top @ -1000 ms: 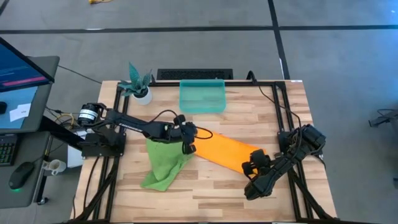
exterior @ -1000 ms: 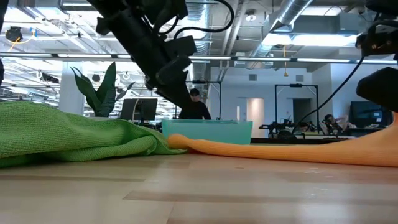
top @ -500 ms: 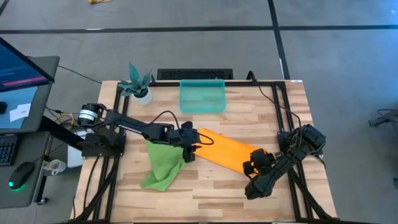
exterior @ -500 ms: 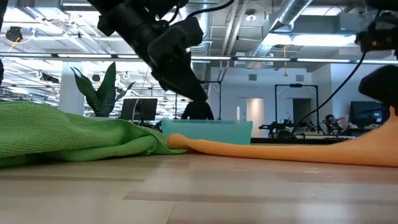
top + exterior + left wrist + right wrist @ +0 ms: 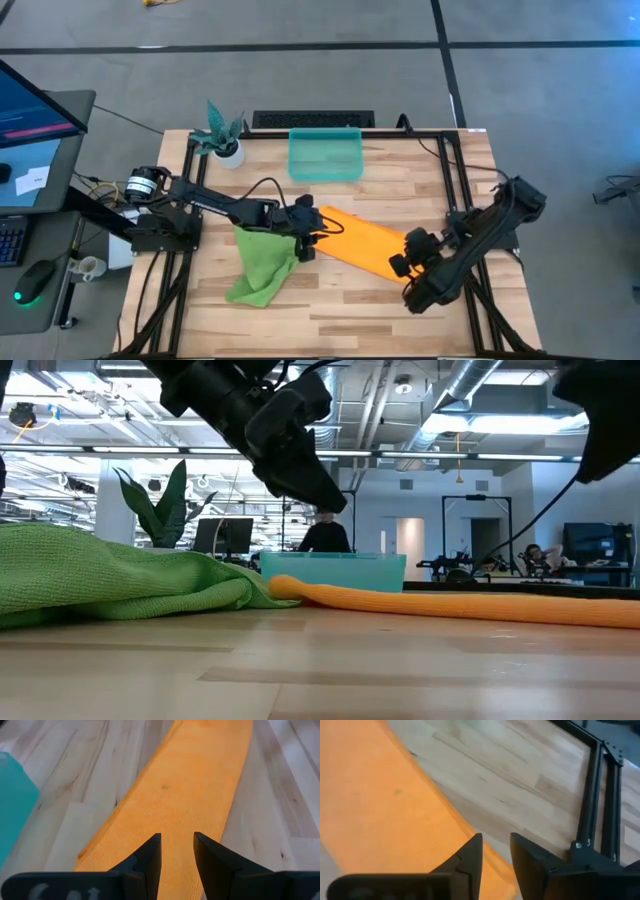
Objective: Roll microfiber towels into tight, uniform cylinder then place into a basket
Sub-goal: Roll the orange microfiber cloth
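2 grippers, left [image 5: 177, 851] and right [image 5: 496, 851], hover part-open and empty over the orange towel [image 5: 362, 240]; an off-edge pinch could skew any roll.

Grey concrete floor [image 5: 300, 70] around a pale wood table [image 5: 330, 310]; exposed ceiling ducts [image 5: 470, 380] overhead; monitor [image 5: 30, 110] on a side desk.

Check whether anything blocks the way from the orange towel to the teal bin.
Nothing visible does. The orange towel lies flat on the table, and only bare wood separates it from the teal bin. The green towel and the plant pot sit off to the side.
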Controlling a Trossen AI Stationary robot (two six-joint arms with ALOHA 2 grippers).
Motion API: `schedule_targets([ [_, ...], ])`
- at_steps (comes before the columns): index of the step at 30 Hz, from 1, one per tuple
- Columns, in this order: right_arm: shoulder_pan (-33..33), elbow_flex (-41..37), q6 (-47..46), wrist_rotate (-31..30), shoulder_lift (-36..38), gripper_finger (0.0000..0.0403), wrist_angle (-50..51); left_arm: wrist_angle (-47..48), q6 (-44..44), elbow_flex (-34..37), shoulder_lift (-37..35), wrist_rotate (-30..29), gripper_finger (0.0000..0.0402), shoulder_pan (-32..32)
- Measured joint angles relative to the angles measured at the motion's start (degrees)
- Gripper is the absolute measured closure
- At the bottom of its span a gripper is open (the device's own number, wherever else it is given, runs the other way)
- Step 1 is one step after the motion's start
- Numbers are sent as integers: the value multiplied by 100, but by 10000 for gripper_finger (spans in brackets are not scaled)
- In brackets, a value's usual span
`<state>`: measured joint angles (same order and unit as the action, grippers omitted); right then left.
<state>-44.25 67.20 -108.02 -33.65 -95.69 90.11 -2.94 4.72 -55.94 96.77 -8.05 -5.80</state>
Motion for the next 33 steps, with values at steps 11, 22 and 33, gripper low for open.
schedule_targets([
  [11,141,-2,831,-81,161,278,-271,57,-416,-11,137,780,296,0],
  [22,1185,0,2034,-97,855,290,-71,-1622,-585,-9,1322,915,296,97],
  [33,1133,2,1186,-1746,1363,301,-186,-1136,-739,-31,1423,371,296,264],
])
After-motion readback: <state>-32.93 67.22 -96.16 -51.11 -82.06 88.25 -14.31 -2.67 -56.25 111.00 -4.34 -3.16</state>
